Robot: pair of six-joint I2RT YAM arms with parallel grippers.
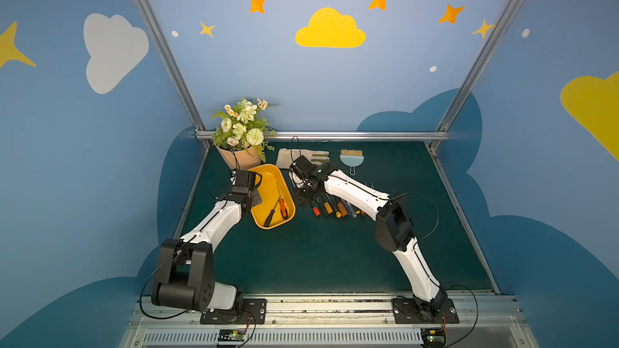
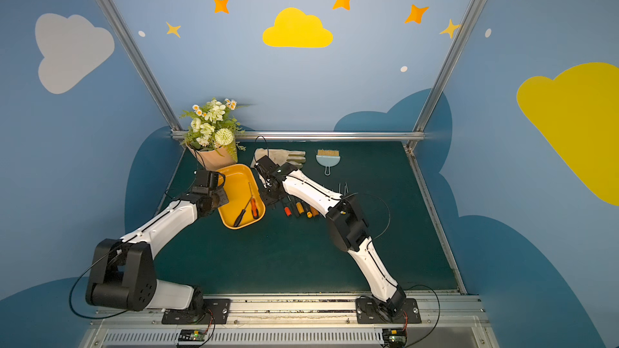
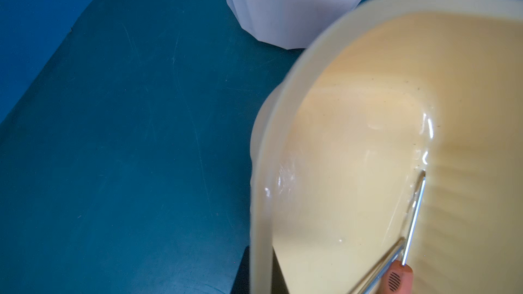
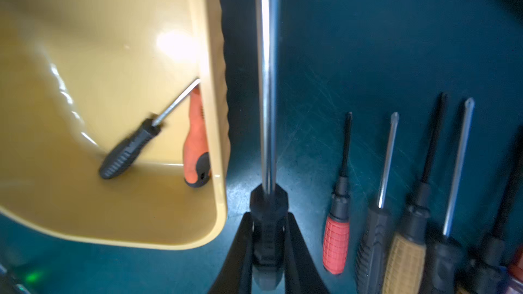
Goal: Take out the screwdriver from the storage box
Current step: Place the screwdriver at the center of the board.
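The yellow-orange storage box lies left of centre on the green mat. My left gripper is shut on its left wall, one finger inside and one outside. A black-handled screwdriver and an orange-handled one lie in the box. My right gripper hangs just outside the box's right wall. It is shut on the black handle of a long-shafted screwdriver, which is over the mat.
A row of several screwdrivers lies on the mat right of the held one. At the back stand a peach flower pot, a beige glove and a small blue brush.
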